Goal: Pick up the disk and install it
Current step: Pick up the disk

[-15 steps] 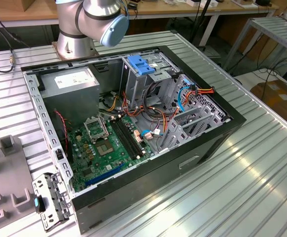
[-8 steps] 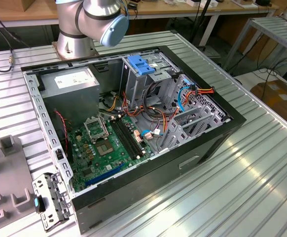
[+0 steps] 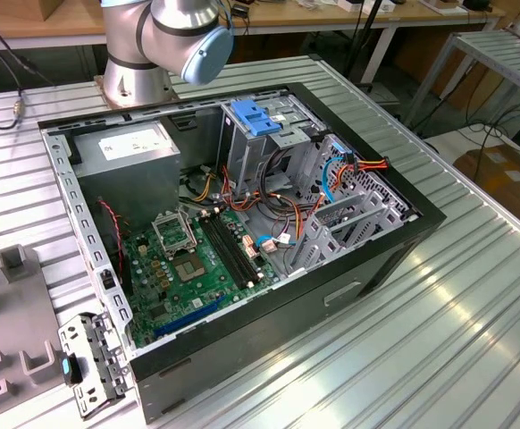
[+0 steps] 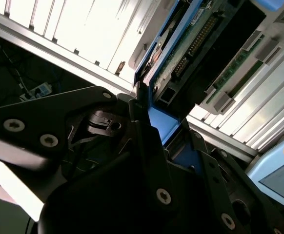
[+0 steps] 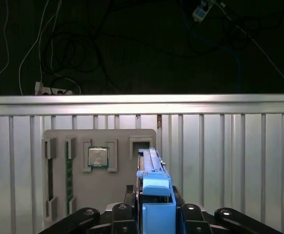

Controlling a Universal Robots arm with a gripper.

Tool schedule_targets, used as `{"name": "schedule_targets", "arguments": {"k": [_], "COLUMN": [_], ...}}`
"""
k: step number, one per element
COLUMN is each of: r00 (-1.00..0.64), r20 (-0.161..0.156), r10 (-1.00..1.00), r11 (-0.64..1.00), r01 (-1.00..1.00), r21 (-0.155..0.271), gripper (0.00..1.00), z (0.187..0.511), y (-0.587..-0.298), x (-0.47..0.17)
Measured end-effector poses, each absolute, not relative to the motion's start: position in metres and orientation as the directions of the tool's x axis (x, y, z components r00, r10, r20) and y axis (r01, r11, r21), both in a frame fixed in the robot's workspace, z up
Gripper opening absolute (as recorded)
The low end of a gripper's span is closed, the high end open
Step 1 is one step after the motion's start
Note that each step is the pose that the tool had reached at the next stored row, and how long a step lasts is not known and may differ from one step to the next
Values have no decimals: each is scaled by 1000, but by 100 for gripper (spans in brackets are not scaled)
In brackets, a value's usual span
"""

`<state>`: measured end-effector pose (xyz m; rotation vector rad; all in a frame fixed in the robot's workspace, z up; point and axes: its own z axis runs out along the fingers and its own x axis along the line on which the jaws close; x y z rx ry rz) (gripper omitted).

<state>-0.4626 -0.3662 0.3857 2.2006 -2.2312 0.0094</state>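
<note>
Black gripper (image 4: 164, 124) housing with its bolt heads sat closest to the lens in the second wrist view, and its jaws were pressed against the blue end of the disk (image 4: 191, 48), one on each side. The disk stood on edge between them, showing its green circuit board and a row of connector pins. Beyond it lay the ribbed metal table (image 4: 83, 24). Off at one corner was a pale blue pendant (image 4: 273, 175) with a red button.

At the near edge of the first wrist view the gripper (image 5: 156, 214) pinched the disk (image 5: 154, 183), which was seen edge-on, its bright blue rail running away from the camera. Behind the disk lay a grey fixture tray (image 5: 127, 195) on the table (image 5: 230, 156), with a processor chip (image 5: 97, 157) seated in a square pocket and green memory sticks (image 5: 69, 178) in narrow slots. The disk was held clear of the tray. Past the table edge, cables (image 5: 59, 63) trailed across a dark floor.

Nearest the exterior view's camera lay a grey metal bracket (image 3: 90, 366) with a small blue latch, just beside the open computer case (image 3: 394, 241) on the table (image 3: 439, 340). Inside the case were a green motherboard (image 3: 197, 264), a grey power supply (image 3: 130, 147), coloured wire bundles (image 3: 269, 201), and a paler blue plastic bracket (image 3: 255, 116) on top of the drive cage. The arm's base (image 3: 139, 76) stood behind the case.
</note>
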Motion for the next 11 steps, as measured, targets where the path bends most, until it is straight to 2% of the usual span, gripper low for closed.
{"name": "schedule_targets", "arguments": {"k": [11], "r00": [-14], "r20": [10], "r10": [-1000], "r11": [14], "r01": [-1000], "r21": [1], "gripper": [37], "z": [395], "y": [-366], "x": [-463]}}
